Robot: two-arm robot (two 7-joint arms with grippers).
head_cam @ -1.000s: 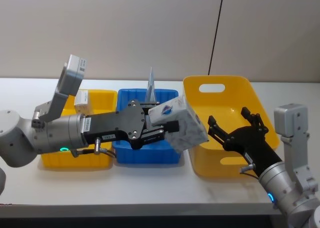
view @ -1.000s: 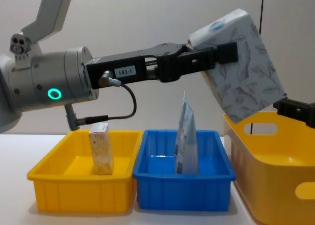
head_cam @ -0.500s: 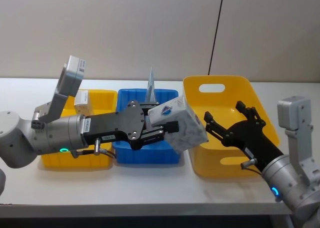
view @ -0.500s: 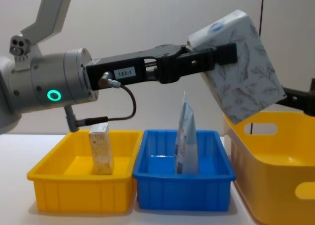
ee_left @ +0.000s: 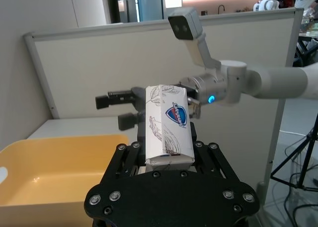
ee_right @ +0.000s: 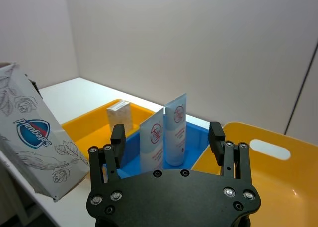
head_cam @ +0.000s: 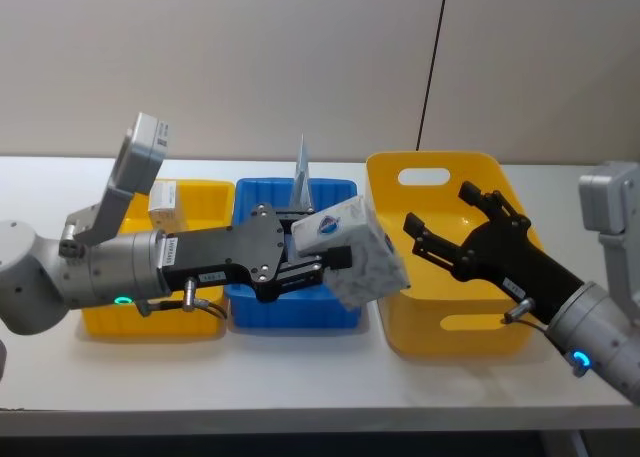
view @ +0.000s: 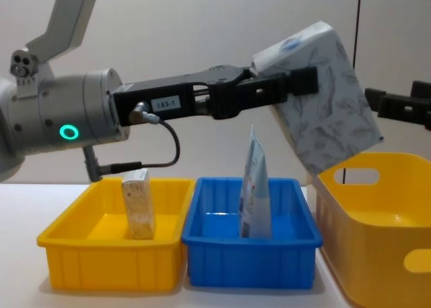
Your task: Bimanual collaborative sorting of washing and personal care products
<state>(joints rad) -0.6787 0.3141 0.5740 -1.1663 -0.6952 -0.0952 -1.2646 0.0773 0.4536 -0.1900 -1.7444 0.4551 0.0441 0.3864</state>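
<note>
My left gripper [head_cam: 335, 259] is shut on a whitish marbled block pack [head_cam: 358, 255] with a blue oval logo, and holds it tilted in the air above the gap between the blue bin and the large yellow bin. The pack [view: 324, 102] hangs well above the bins. My right gripper [head_cam: 438, 211] is open, raised over the large yellow bin, its fingers pointing past the pack from a short way off. A tan speckled box [view: 138, 203] stands in the small yellow bin. Thin light-blue pouches [ee_right: 164, 135] stand upright in the blue bin.
Three bins sit in a row on the white table: a small yellow bin [head_cam: 212, 191] on the left, a blue bin [head_cam: 290, 317] in the middle, a larger handled yellow bin [head_cam: 440, 165] on the right. A grey wall stands close behind them.
My right gripper has risen and swung left over the large yellow bin, closer to the pack. My left gripper has drawn the pack slightly back and lower.
</note>
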